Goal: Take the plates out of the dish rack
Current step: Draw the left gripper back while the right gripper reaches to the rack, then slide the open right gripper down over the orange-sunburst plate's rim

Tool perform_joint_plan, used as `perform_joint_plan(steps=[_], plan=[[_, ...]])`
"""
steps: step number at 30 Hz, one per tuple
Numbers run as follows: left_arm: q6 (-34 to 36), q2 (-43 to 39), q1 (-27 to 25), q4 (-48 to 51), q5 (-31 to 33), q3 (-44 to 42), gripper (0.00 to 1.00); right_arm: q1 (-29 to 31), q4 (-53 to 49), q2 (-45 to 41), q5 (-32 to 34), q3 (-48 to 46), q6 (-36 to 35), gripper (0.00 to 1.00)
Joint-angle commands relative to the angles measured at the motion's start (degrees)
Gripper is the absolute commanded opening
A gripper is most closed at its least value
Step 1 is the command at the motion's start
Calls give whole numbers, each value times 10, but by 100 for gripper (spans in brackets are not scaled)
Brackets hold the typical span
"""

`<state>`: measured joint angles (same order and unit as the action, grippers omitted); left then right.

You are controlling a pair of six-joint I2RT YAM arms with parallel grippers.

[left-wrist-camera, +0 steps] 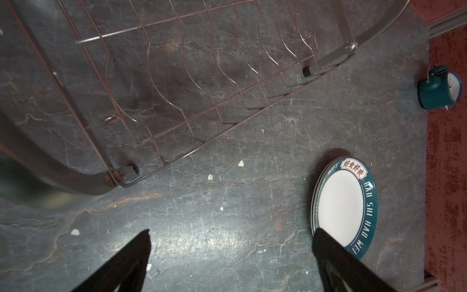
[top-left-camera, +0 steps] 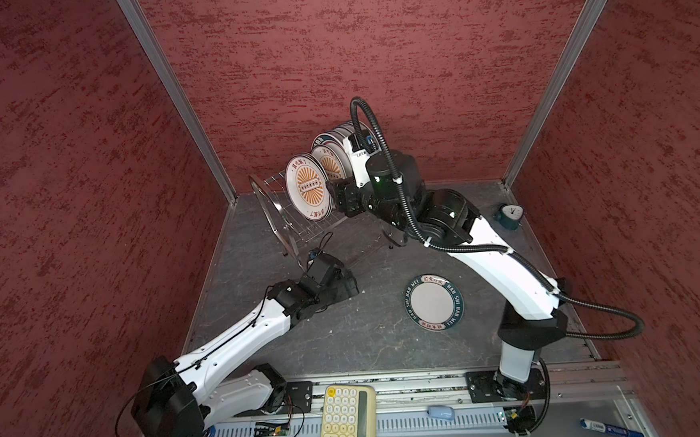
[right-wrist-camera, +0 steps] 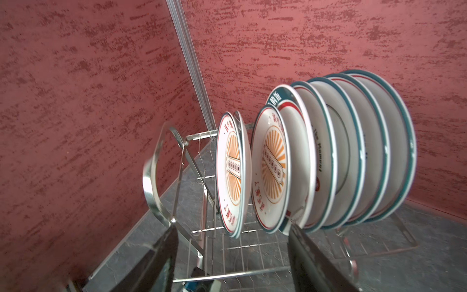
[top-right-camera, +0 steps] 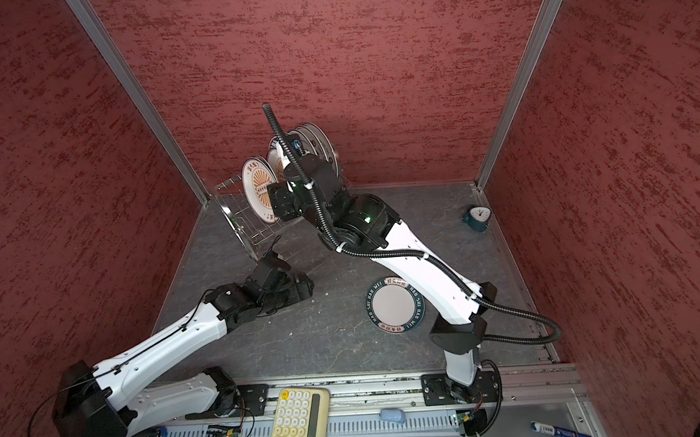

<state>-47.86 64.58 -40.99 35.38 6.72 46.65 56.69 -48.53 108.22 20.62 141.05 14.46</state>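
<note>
Here, grey tabletop (top-left-camera: 347,344) (red walls (top-left-camera: 372,60)) bears dish rack (right-wrist-camera: 148,184).

Mottled red walls (top-left-camera: 330,62) close three sides, joined at the corners by aluminium posts (top-left-camera: 174,97). The floor (top-left-camera: 347,332) is dark grey, veined like slate and flecked with white crumbs. A teal clock (top-left-camera: 510,214) sits near the right wall. A metal rail (top-left-camera: 412,384) runs along the front, with a cream calculator (top-left-camera: 348,417) lying across it.
</note>
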Motion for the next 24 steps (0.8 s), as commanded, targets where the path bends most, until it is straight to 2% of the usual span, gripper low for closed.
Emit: perform_joint_plan(steps=[1,4,15,24], plan=[[0,-4,6,-2,-13,-5,99,6,-31,36,44,61,16,66],[1,-6,8,2,-14,-6,99,6,-36,64,58,90,21,65],[7,-41,28,5,-27,-25,99,5,-6,93,127,88,16,63],[11,-50,38,3,-34,-33,99,-9,0,110,129,88,21,57]])
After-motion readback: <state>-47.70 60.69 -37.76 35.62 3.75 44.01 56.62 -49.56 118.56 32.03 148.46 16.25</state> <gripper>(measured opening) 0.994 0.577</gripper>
